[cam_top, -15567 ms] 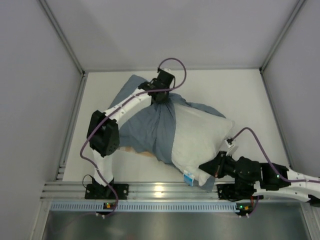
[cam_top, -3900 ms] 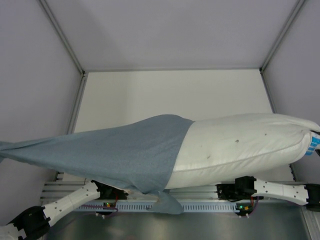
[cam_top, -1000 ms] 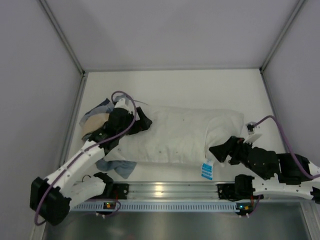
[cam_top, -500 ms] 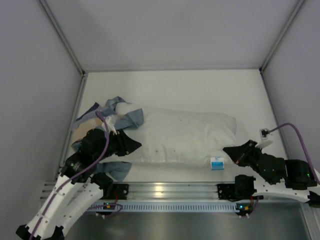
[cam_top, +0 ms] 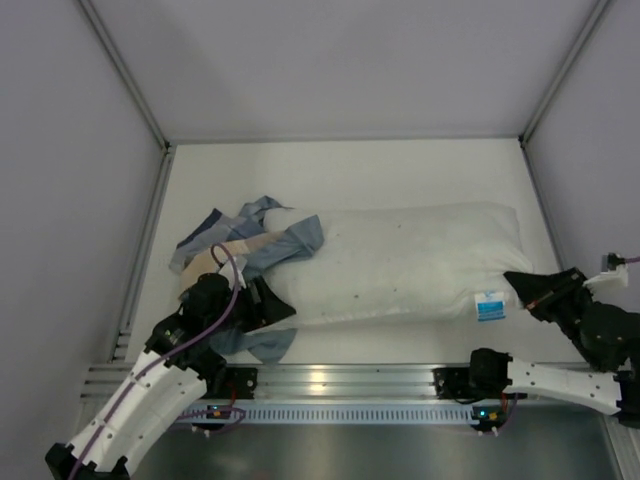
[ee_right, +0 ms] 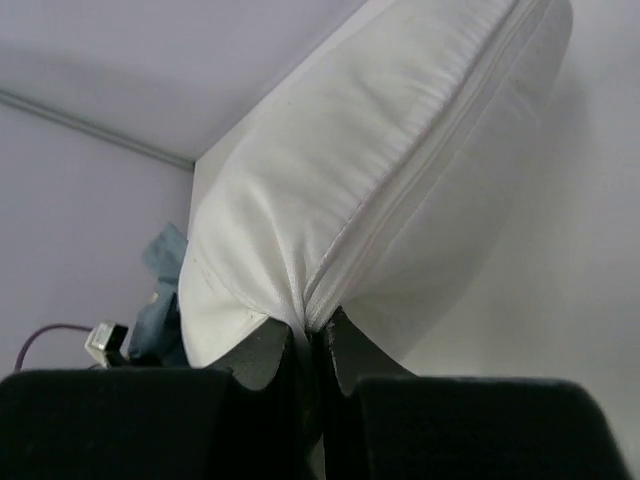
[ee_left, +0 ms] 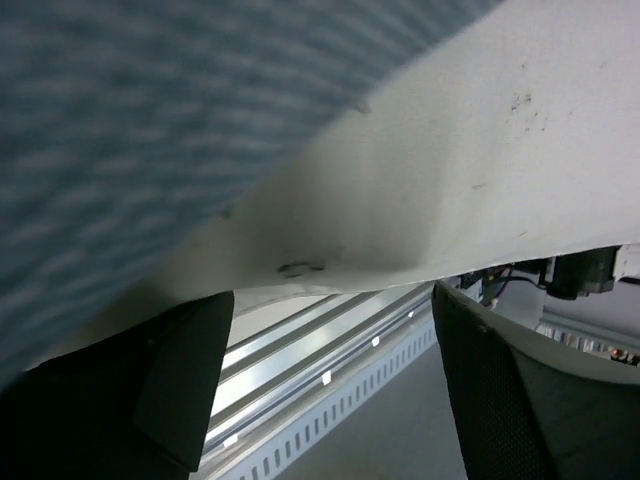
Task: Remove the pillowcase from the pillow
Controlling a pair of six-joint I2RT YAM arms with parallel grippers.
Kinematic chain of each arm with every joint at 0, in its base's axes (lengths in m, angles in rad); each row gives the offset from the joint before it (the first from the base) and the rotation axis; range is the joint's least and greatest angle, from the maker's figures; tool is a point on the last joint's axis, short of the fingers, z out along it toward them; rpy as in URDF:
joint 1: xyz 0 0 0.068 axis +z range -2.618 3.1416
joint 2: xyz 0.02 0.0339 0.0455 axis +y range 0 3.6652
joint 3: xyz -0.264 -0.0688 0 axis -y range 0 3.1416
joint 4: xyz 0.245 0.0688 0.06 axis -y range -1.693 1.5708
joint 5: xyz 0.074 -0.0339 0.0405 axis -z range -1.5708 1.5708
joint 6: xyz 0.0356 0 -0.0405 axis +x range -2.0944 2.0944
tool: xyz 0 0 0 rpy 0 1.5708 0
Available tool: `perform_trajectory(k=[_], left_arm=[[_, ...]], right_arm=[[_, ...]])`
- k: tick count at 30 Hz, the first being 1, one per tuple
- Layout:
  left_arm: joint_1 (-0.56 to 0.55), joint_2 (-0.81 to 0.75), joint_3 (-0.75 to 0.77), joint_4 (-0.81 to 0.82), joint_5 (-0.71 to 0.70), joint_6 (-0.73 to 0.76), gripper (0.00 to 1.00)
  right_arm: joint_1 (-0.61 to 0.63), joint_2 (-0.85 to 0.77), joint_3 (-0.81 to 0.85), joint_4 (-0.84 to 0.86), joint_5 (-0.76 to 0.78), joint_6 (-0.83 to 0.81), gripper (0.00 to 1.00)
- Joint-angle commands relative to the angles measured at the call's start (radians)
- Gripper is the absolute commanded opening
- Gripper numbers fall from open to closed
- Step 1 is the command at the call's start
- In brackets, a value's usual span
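Note:
The white pillow (cam_top: 410,262) lies across the table, its blue label (cam_top: 489,305) at the near right corner. The blue-grey striped pillowcase (cam_top: 235,245) is bunched at the pillow's left end and overlaps it. My right gripper (cam_top: 522,285) is shut on the pillow's seam at the right corner; in the right wrist view the seam (ee_right: 330,285) is pinched between the jaws (ee_right: 315,335). My left gripper (cam_top: 278,310) sits at the pillow's near left edge. In the left wrist view it (ee_left: 330,400) stands open and empty, under the pillow (ee_left: 450,170) and the blurred pillowcase (ee_left: 150,120).
An aluminium rail (cam_top: 330,380) with both arm bases runs along the near edge. Grey walls enclose the table on the left, back and right. A purple cable (cam_top: 222,268) loops over the left arm beside the cloth.
The right gripper has drawn the pillow's corner to the right, and the pillow has slid right with more of it bare. The left gripper stays at the near left by the pillowcase.

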State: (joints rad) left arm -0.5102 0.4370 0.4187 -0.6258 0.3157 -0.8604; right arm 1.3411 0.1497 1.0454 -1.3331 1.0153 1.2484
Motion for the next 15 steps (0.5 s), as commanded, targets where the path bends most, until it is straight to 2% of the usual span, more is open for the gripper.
perform_trajectory(k=[1,3,5,6,8,9,10,11,12,13,15], left_arm=[[0.002,-0.035,0.055,0.077,-0.093,0.009,0.86],[0.004,-0.018,0.074,0.077,-0.171,0.011,0.87],[0.002,0.057,0.081,0.066,-0.280,-0.021,0.90],[0.002,0.125,0.083,0.049,-0.299,-0.061,0.89],[0.002,0.186,0.052,0.157,-0.262,-0.143,0.88],[0.002,0.248,-0.010,0.245,-0.216,-0.158,0.85],[0.004,0.287,-0.038,0.415,-0.222,-0.172,0.80],[0.004,0.340,-0.049,0.464,-0.246,-0.175,0.77],[0.004,0.465,-0.043,0.507,-0.279,-0.177,0.65],[0.006,0.530,-0.032,0.616,-0.255,-0.177,0.60],[0.007,0.737,0.008,0.740,-0.170,-0.183,0.55]], right_arm=[[-0.091,-0.036,0.114,0.035,0.184,-0.168,0.00],[-0.149,-0.062,0.154,0.170,0.190,-0.332,0.00],[-0.171,-0.049,0.182,0.242,0.190,-0.398,0.00],[-0.169,-0.036,0.215,0.242,0.189,-0.424,0.00],[-0.169,-0.007,0.237,0.241,0.171,-0.440,0.00],[-0.171,0.017,0.245,0.241,0.160,-0.445,0.00],[-0.169,0.027,0.243,0.244,0.135,-0.438,0.00],[-0.169,0.033,0.223,0.250,0.120,-0.437,0.00],[-0.171,0.031,0.210,0.290,0.103,-0.440,0.00],[-0.171,0.028,0.193,0.308,0.070,-0.441,0.00],[-0.169,0.027,0.165,0.333,0.045,-0.442,0.00]])
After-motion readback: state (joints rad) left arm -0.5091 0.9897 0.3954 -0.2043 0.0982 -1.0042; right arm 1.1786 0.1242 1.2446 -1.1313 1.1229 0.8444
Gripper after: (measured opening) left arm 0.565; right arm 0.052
